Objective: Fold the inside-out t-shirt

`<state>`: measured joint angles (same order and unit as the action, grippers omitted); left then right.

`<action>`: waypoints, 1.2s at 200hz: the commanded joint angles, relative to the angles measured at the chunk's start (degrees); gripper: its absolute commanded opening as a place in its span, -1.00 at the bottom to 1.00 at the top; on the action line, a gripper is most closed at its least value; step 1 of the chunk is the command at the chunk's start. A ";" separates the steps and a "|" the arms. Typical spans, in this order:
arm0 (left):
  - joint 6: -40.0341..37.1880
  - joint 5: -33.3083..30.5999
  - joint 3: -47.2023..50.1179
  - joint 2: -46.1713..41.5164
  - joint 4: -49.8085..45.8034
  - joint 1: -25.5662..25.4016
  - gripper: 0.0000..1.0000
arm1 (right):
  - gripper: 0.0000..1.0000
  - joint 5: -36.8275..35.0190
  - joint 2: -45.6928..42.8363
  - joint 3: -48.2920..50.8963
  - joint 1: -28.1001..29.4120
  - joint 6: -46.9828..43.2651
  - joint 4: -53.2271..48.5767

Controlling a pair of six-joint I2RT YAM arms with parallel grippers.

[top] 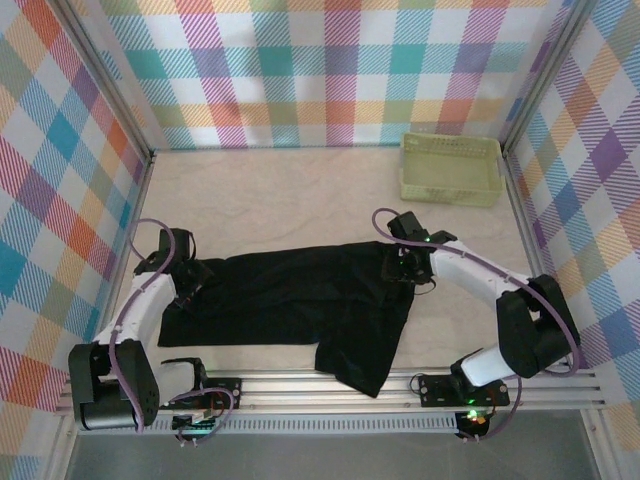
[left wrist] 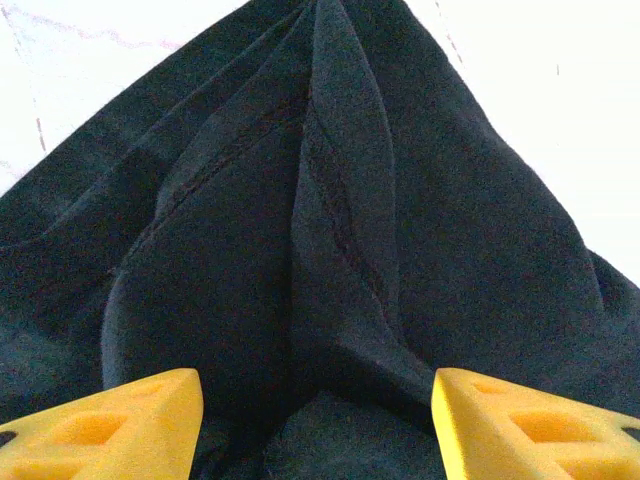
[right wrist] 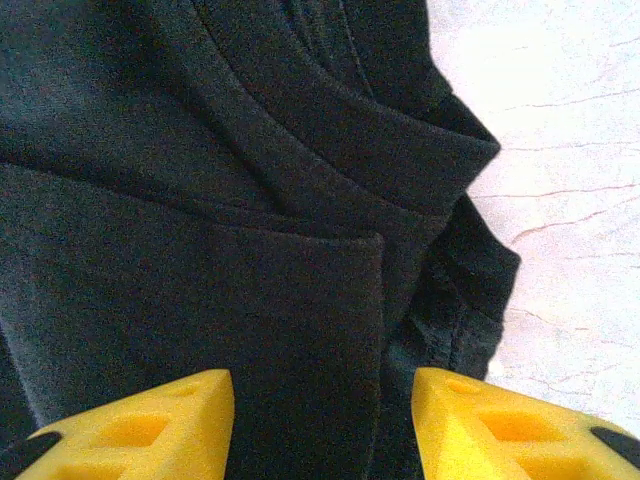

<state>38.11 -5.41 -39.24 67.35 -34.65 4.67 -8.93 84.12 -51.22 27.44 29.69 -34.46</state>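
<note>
A black inside-out t-shirt point(top: 300, 290) lies stretched in a long band across the pale surface point(top: 280, 190), nearer the arms than the pale green basket point(top: 447, 188) and to that basket's left. The basket stands in the far right corner, well apart from the cloth. 1 flap of the shirt, on the part below the basket, droops toward the metal rail point(top: 330, 385) at the near edge and overlaps it.

The right end effector point(top: 400, 265) sits over the end of the shirt closest to the basket. The left end effector point(top: 190, 285) sits over the opposite end, the one farthest from the basket. Both are open, each with its 2 yellow fingers spread apart above the fabric and closed on nothing.

From the left wrist, the fingers point(left wrist: 130, 425) frame a raised ridge of cloth with a stitched seam running along it; pale surface shows beyond the shirt at both upper corners. From the right wrist, the fingers point(right wrist: 500, 420) straddle several stacked layers with hemmed edges, and the shirt's rumpled border meets bare surface on the right of that view.

Plaid panels point(top: 330, 70) in orange, teal and purple wall the surface behind and beside the basket.
</note>
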 commanded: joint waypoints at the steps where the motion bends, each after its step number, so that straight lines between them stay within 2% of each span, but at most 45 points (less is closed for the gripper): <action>1: -0.39 0.27 0.30 0.15 0.79 0.87 0.26 | -0.03 0.11 2.53 -1.53 0.33 1.07 -0.27; 36: -0.69 -0.43 0.79 -0.39 0.52 0.85 0.26 | -0.26 -1.67 4.01 -3.08 0.32 -0.24 0.45; 61: -1.06 -1.68 0.51 -1.08 -0.38 1.01 0.26 | -0.73 -3.97 4.12 -4.80 0.33 -1.96 -0.72; 84: -1.56 -2.50 0.24 -2.34 -1.32 1.05 0.27 | -1.00 -7.44 0.62 -5.52 0.37 -4.04 -1.97; 114: -2.44 -2.22 -0.22 -3.95 -2.62 1.05 0.27 | -1.00 -14.15 -7.41 -6.26 0.35 -6.73 -4.91; 139: -2.57 -1.18 -0.56 -4.53 -4.42 0.23 0.27 | -1.00 -17.09 -15.21 -5.15 0.30 -7.83 -5.53; 163: -2.85 -3.57 -1.98 -3.21 -7.04 -5.61 0.27 | -1.00 -16.68 -20.19 -3.31 0.15 -7.91 -4.43; 212: -2.90 -14.75 -8.69 5.57 -13.92 -26.01 0.26 | -1.00 -12.93 -20.44 -0.99 0.12 -6.81 -1.74; 240: -1.96 -20.88 -11.88 12.66 -18.55 -32.44 0.25 | -1.00 -13.37 -20.31 -0.81 0.07 -7.06 -1.22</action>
<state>35.97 -18.13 -48.45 75.33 -46.06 -23.97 -22.13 63.81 -52.21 27.70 23.07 -36.99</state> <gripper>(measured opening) 0.629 0.065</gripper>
